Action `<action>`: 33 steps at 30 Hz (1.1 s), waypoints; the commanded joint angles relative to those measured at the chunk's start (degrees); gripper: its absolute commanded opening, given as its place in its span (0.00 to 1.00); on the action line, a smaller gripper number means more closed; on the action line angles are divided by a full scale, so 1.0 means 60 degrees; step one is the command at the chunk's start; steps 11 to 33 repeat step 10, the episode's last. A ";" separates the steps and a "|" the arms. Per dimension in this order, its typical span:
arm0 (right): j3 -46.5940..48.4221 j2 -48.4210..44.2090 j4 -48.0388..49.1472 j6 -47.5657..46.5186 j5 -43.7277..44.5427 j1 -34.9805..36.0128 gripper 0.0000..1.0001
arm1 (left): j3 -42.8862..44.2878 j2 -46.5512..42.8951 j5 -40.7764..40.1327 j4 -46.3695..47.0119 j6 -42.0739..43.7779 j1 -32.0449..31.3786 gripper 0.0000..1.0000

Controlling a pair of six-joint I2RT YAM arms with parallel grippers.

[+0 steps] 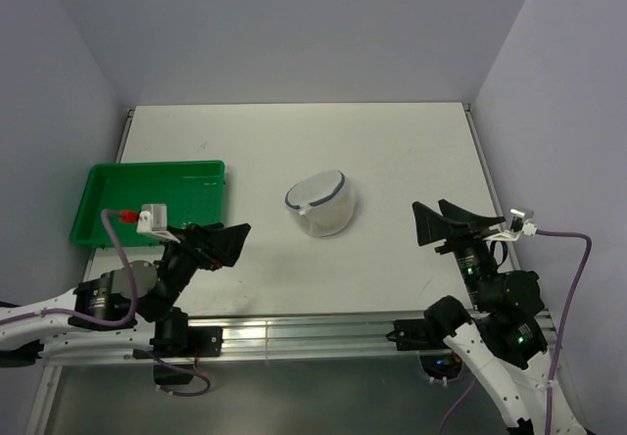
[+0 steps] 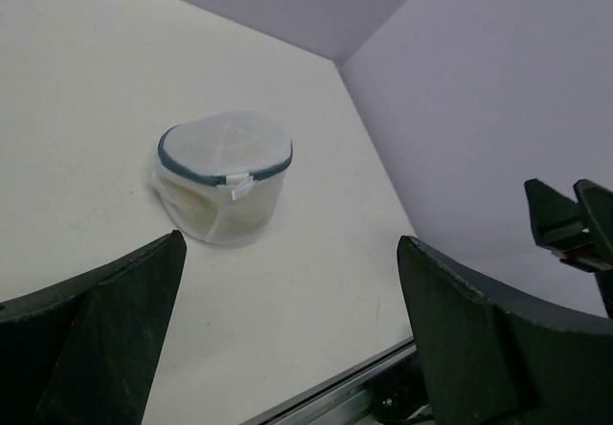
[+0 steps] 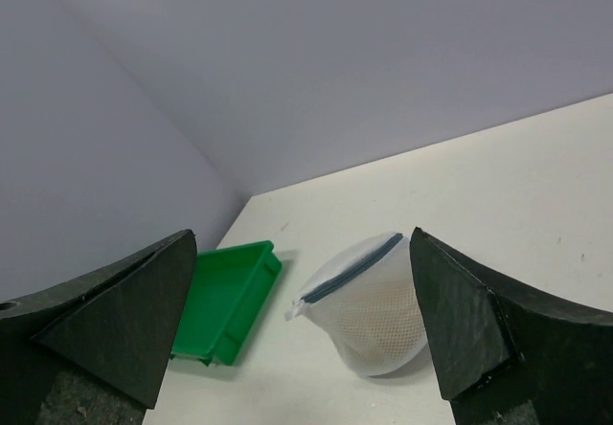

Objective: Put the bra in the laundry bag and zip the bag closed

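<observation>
Nothing gripped: left claw (image 1: 227, 244) and right claw (image 1: 428, 210) both gaping, zipped laundry bag (image 1: 320, 205) mid-tabletop (image 1: 294, 141) between them, well apart, left marginally nearer.

One laundry bag (image 1: 320, 203), one green tray (image 1: 147, 195), two claws (image 1: 217, 242) (image 1: 431, 216).

A white table (image 1: 392, 151) carries a round mesh laundry bag (image 1: 321, 205) near its centre and a green plastic tray (image 1: 152, 203) at its left edge, well apart
</observation>
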 commanded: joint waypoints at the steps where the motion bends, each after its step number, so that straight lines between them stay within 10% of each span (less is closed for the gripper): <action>1: 0.0031 -0.0193 -0.0124 -0.0115 0.0803 0.0042 1.00 | 0.0001 -0.0431 0.0175 0.0252 0.0644 -0.0054 0.99; 33: -0.0057 0.0187 -0.0093 0.0251 0.0789 0.0042 1.00 | -0.0176 -0.0316 0.0131 -0.0275 0.0277 -0.0054 0.99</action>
